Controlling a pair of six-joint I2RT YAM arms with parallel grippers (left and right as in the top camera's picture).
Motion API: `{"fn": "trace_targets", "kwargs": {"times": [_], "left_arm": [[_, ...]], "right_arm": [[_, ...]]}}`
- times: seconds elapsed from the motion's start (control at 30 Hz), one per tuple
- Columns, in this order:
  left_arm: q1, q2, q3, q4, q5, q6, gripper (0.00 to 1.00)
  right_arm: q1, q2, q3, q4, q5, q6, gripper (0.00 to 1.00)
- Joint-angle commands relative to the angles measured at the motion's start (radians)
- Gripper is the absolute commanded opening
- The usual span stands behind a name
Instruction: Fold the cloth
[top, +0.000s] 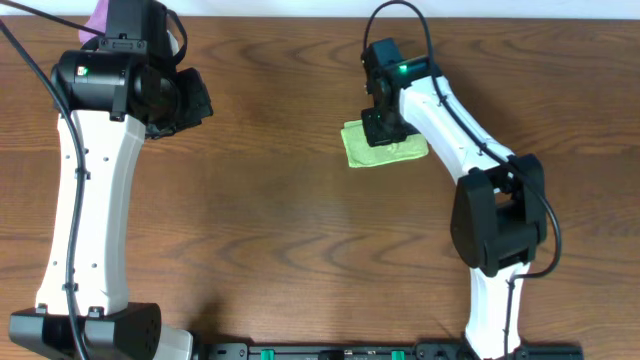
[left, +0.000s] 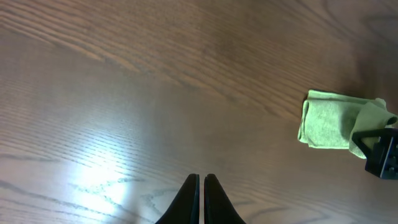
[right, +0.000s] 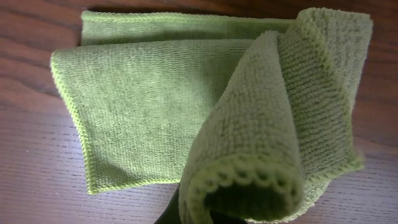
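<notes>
The light lime-green cloth (top: 372, 150) lies folded small on the wooden table, right of centre. My right gripper (top: 383, 128) is over its top edge and shut on the cloth, lifting one edge into a curl. In the right wrist view the cloth (right: 143, 106) lies in flat layers at the left, and the lifted fold (right: 280, 124) hides most of my fingers (right: 205, 214). My left gripper (top: 200, 100) is shut and empty, far left of the cloth. In the left wrist view its fingers (left: 201, 186) are together and the cloth (left: 329, 121) lies far right.
A purple cloth (top: 97, 18) peeks out at the table's far left edge behind the left arm. The right arm's base (top: 495, 225) stands right of the cloth. The left arm's base (top: 90, 330) is at the front left.
</notes>
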Motion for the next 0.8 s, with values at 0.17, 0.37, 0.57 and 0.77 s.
{"fn": "trace_targets", "kwargs": {"times": [0.17, 0.37, 0.57, 0.77], "left_arm": [[-0.002, -0.015, -0.001, -0.006, 0.000, 0.021, 0.06], [-0.002, -0.015, -0.001, -0.006, 0.000, 0.022, 0.06], [-0.002, -0.015, -0.001, -0.006, 0.000, 0.022, 0.06], [-0.002, -0.015, -0.006, -0.003, -0.001, 0.026, 0.06]], "right_arm": [[0.040, 0.035, -0.002, 0.013, -0.002, -0.018, 0.01], [0.079, 0.070, -0.002, 0.017, -0.002, -0.019, 0.02], [0.108, 0.079, -0.002, 0.044, -0.002, -0.019, 0.01], [0.117, 0.079, -0.002, 0.055, -0.146, -0.019, 0.44]]}}
